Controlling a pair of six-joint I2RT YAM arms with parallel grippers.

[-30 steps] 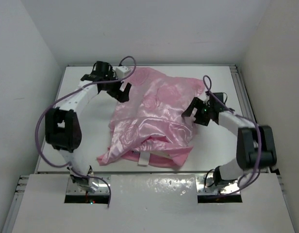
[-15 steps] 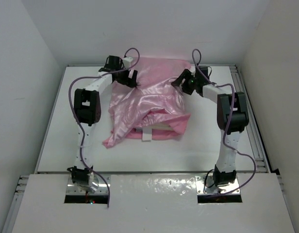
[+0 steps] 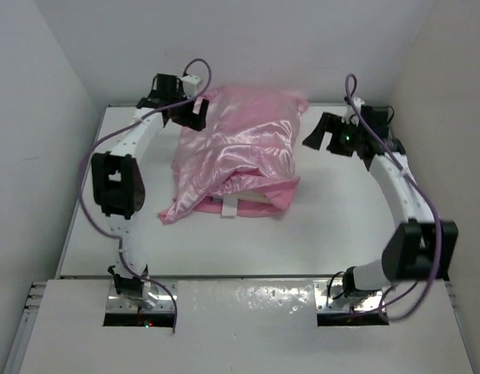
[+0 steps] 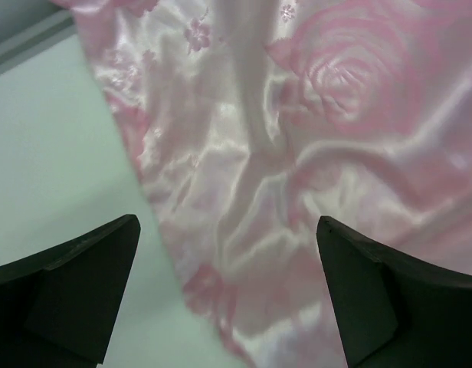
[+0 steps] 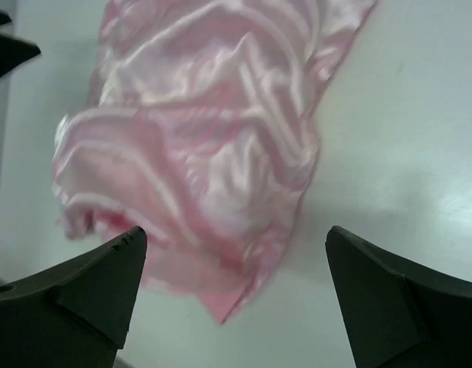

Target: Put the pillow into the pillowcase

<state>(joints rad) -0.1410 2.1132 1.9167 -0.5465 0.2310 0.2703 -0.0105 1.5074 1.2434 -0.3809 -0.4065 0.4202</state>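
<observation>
Inside the pillowcase [image 3: 236, 148] sits the pillow [image 3: 252, 202], near end showing.

The left pincer [image 4: 228, 295], fingers spread wide, hovers over the pink pillowcase [image 4: 313, 153] on the white table [image 4: 60, 146].

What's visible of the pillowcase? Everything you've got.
The pillowcase is shiny pink satin with a rose pattern, thin and wrinkled. It lies bulging on the white table, toward the back edge. The cream pillow shows at its near open end, mostly covered; a loose corner trails to the near left. The left gripper hangs open over its left edge, the right gripper open to its right; neither holds it.
</observation>
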